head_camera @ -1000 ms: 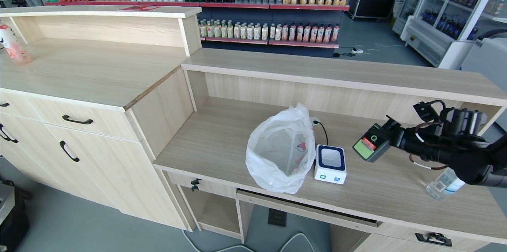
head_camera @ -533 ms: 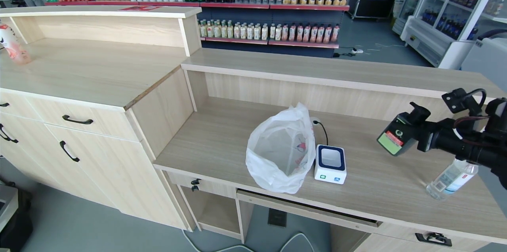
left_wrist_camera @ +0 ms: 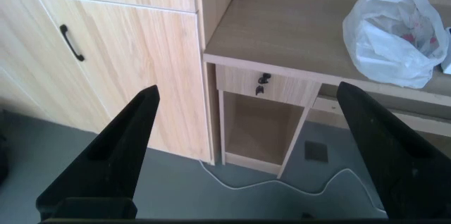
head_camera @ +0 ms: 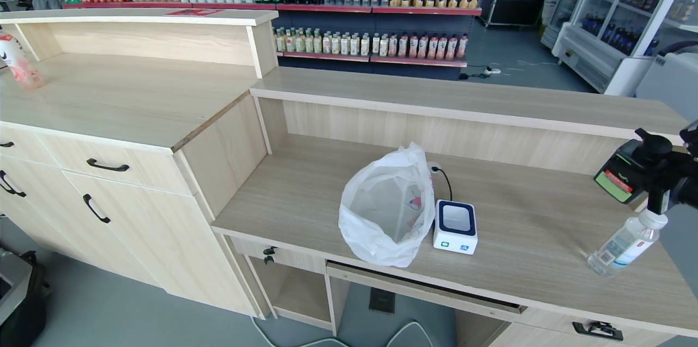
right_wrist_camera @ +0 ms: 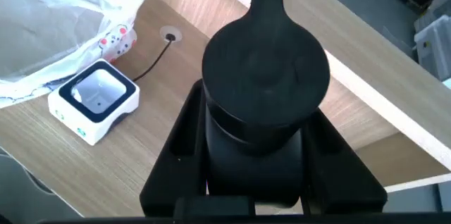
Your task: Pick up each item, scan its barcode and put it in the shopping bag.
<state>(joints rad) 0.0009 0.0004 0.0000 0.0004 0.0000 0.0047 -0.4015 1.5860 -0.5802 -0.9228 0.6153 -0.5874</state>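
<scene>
Gripper on the right (right_wrist_camera: 257,175) is squeezing a black container (head_camera: 621,175) well right of the scanner (head_camera: 455,225), left gripper (left_wrist_camera: 246,91) is gaping open.

You are seeing no print that can be read. The bottle (head_camera: 623,246) near the worktop's (head_camera: 523,259) right edge is showing a white and blue label, the black item (head_camera: 619,179) above that end green and red patches, and the shopping bag (head_camera: 381,210) a red mark, all too small to make out.
</scene>
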